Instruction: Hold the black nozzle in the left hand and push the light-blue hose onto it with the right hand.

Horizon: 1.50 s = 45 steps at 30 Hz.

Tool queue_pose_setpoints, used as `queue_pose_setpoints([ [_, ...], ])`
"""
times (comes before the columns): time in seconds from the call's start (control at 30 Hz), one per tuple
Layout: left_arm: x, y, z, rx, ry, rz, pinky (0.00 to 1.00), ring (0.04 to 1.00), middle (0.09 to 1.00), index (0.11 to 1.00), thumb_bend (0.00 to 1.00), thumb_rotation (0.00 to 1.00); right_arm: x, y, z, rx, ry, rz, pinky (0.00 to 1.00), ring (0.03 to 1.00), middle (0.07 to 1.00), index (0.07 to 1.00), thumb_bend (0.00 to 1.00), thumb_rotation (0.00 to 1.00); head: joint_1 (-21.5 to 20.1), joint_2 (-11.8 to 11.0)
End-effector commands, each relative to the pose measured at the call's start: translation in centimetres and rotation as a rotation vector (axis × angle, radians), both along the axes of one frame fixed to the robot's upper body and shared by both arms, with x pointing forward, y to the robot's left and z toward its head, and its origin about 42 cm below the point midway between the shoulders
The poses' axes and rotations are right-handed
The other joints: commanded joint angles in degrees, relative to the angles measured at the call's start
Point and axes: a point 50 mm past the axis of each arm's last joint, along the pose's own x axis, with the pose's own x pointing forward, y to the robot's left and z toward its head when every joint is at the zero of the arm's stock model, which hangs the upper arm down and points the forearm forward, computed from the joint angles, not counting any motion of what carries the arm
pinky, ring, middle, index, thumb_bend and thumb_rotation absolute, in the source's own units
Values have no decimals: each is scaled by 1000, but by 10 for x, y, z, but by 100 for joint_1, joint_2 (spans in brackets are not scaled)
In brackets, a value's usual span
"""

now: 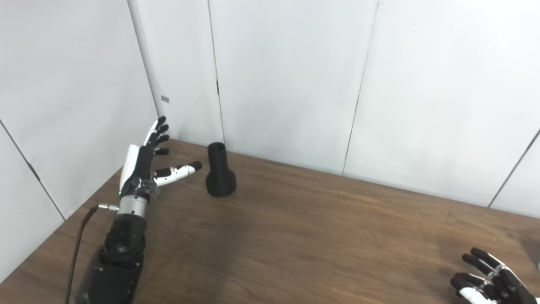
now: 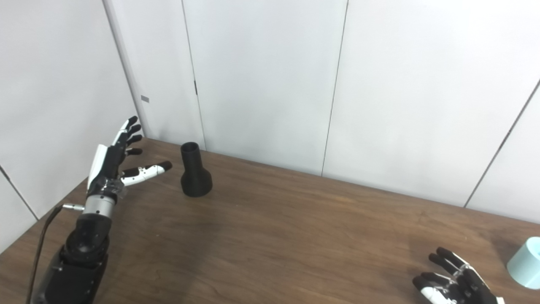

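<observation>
— On the bench [image 2: 295,236], what stood where?

— The black nozzle [image 1: 220,170] stood upright on its wide base, narrow mouth up — likely so a hand could wrap it. The light-blue hose [image 2: 525,262] sat at the far right edge, well apart.

— And the hands?

— The left hand [image 1: 145,162] hovered just beside the nozzle, fingers spread, holding nothing. The right hand [image 2: 453,283] was low near the hose, also spread and empty.

My left hand [image 1: 141,162] shows a white shell on its back, black fingers [image 1: 160,126] and a white thumb tipped in black. Below it sits a silver wrist ring (a small green light on its edge), a metal plug with a black cable [image 1: 78,245], then a bulky black forearm. My right hand [image 2: 453,280] is black with white patches.
</observation>
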Motion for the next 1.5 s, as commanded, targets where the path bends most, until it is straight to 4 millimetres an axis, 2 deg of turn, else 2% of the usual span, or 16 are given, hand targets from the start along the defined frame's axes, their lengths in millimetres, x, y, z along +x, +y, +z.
queue_pose_setpoints([
  [0.0, 12, 7, 29, 47, -17, -26, 942, 993, 997, 1000, 971, 273, 4, 2, 20, 0, -81, 15, 350, 537, 703, 703, 603, 74, -4, 4],
  [0.07, 16, 8, 29, 57, 24, -33, 986, 999, 1000, 1000, 996, 320, 3, 2, 20, -1, -77, 14, 351, 535, 708, 707, 588, 57, -33, 14],
  [0.2, 25, 10, 32, 64, 72, -69, 936, 1000, 1000, 1000, 1000, 316, 1, 2, 21, -13, -76, 16, 352, 538, 711, 710, 588, 76, -54, 26],
  [0.3, 30, 9, 33, 57, 87, -94, 886, 1000, 1000, 1000, 1000, 313, 1, 3, 22, -10, -78, 16, 349, 535, 710, 711, 581, 50, -62, 30],
  [0.4, 35, 6, 32, 72, 117, -99, 902, 1000, 1000, 1000, 1000, 334, 0, 4, 23, -21, -76, 16, 352, 527, 705, 708, 567, 41, -76, 34],
  [0.53, 39, -2, 27, 72, 135, -107, 928, 1000, 1000, 1000, 1000, 352, 0, 6, 25, -26, -84, 22, 356, 530, 712, 709, 545, 23, -136, 46],
  [0.63, 42, -8, 22, 49, 132, -114, 877, 1000, 1000, 1000, 1000, 326, -1, 7, 27, -52, -91, 21, 355, 513, 700, 708, 555, 31, -165, 49],
  [0.77, 48, -17, 16, 10, 127, -131, 966, 1000, 1000, 1000, 1000, 329, -2, 9, 29, -68, -94, 25, 380, 517, 718, 723, 512, 1, -181, 36],
  [0.83, 50, -21, 13, 5, 121, -131, 979, 1000, 1000, 1000, 1000, 323, -3, 10, 29, -73, -99, 28, 382, 523, 726, 731, 494, 0, -198, 33],
  [0.93, 56, -26, 8, 37, 90, -144, 922, 991, 1000, 1000, 977, 296, -3, 11, 30, -83, -108, 32, 379, 526, 735, 739, 477, 0, -241, 43],
  [1.03, 60, -33, 2, 40, 96, -139, 955, 975, 958, 980, 954, 268, -5, 12, 32, -82, -112, 37, 389, 534, 745, 746, 458, 0, -247, 48],
  [1.2, 66, -38, -5, 56, 122, -127, 930, 978, 977, 962, 994, 319, -7, 14, 34, -70, -110, 29, 392, 546, 757, 772, 420, 0, -293, 58],
  [1.47, 75, -43, -15, 68, 125, -124, 925, 945, 936, 950, 983, 312, -11, 16, 40, -91, -111, 29, 407, 552, 760, 776, 416, 0, -328, 81],
])
